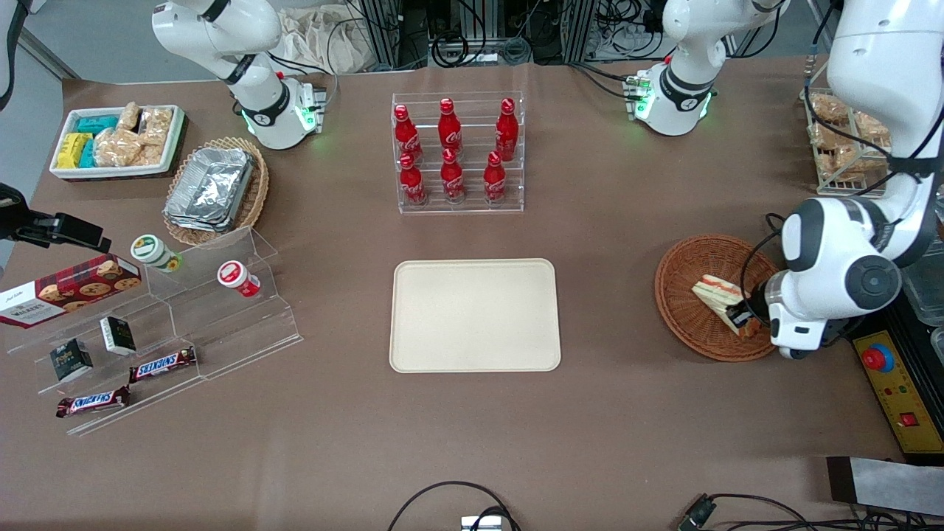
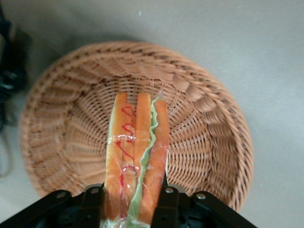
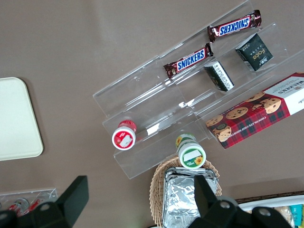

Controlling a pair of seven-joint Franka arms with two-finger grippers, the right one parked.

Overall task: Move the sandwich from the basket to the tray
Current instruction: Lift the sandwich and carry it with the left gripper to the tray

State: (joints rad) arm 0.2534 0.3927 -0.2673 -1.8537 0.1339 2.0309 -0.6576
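The sandwich [image 1: 715, 291], a pale wedge with red-orange filling in clear wrap, is held above the round reddish-brown wicker basket [image 1: 682, 313] toward the working arm's end of the table. My left gripper [image 1: 741, 318] is above the basket at the end of the sandwich that is nearer the front camera. In the left wrist view the gripper [image 2: 134, 202] has its black fingers [image 2: 167, 197] pressed against both flat sides of the sandwich [image 2: 135, 152], with the basket [image 2: 209, 142] under it. The cream-beige tray [image 1: 476, 315] lies bare at the table's middle.
A clear rack of red cola bottles [image 1: 459, 151] stands farther from the front camera than the tray. A yellow control box with a red button [image 1: 889, 383] and a white wire rack of snacks [image 1: 841, 140] flank the working arm. Acrylic shelves [image 1: 184, 324] with snacks stand toward the parked arm's end.
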